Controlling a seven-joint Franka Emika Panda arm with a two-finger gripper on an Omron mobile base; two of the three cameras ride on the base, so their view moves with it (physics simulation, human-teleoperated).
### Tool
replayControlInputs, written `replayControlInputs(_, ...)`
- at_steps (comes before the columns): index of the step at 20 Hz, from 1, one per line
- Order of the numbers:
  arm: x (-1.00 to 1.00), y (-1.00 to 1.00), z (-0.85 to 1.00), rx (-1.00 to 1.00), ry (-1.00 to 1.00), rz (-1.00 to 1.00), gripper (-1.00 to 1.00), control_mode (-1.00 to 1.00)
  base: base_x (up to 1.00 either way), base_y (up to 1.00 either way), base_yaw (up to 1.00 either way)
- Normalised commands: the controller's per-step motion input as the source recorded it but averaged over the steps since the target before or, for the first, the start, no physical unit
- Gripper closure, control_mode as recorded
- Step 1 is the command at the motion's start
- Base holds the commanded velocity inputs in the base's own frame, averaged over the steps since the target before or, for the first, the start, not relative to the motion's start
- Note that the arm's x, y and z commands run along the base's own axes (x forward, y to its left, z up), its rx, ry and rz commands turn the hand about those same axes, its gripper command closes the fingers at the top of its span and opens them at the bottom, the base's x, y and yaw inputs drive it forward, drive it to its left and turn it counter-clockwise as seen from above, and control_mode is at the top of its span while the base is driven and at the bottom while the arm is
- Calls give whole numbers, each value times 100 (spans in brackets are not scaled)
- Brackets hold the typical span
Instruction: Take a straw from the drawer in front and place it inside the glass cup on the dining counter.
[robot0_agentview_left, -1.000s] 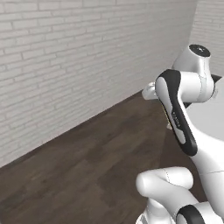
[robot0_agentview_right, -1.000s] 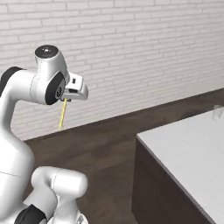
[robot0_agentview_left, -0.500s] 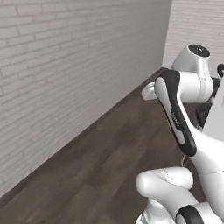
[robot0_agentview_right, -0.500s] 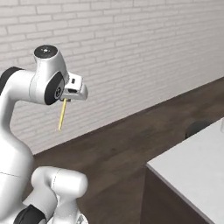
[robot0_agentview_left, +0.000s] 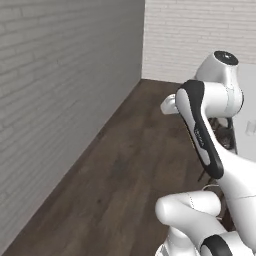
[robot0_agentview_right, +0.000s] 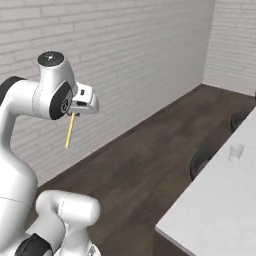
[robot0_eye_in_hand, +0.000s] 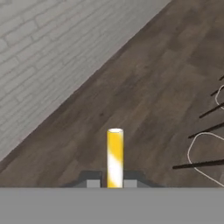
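- Since the earlier frames the whole scene has swung sideways in both base views, which indicates base travel, not object travel; the arm pose and the straw grip match.
- Dining counter (robot0_agentview_right: 220, 200): white top at the right of the right base view, with dark stools (robot0_agentview_right: 201, 159) along its near-left edge.
- Glass cup (robot0_agentview_right: 235, 152): upright on the counter near that edge, well apart from the tool. Judged fragile and easy to tip.
- Tool (robot0_agentview_right: 74, 111): pressed together, pinching the straw at its upper end, raised over the wood floor (robot0_agentview_right: 150, 170).
- Straw (robot0_agentview_right: 70, 131): pale yellow, hanging nearly upright below the tool. Judged light, stiff and thin, likely to pivot in the pinch; hold near the top and lower the free end into the cup.
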Motion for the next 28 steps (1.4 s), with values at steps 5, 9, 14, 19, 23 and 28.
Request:
replayControlInputs(5, 0, 0, 0, 0, 0, 0, 100, 100, 99, 27, -52)
replayControlInputs(9, 0, 0, 0, 0, 0, 0, 100, 100, 82, 51, -59)
replayControlInputs(14, 0, 0, 0, 0, 0, 0, 100, 100, 62, 71, -66)
replayControlInputs(19, 0, 0, 0, 0, 0, 0, 100, 100, 50, 67, -70)
replayControlInputs(23, 0, 0, 0, 0, 0, 0, 100, 100, 51, 64, -71)
replayControlInputs(28, 0, 0, 0, 0, 0, 0, 100, 100, 48, 65, -71)
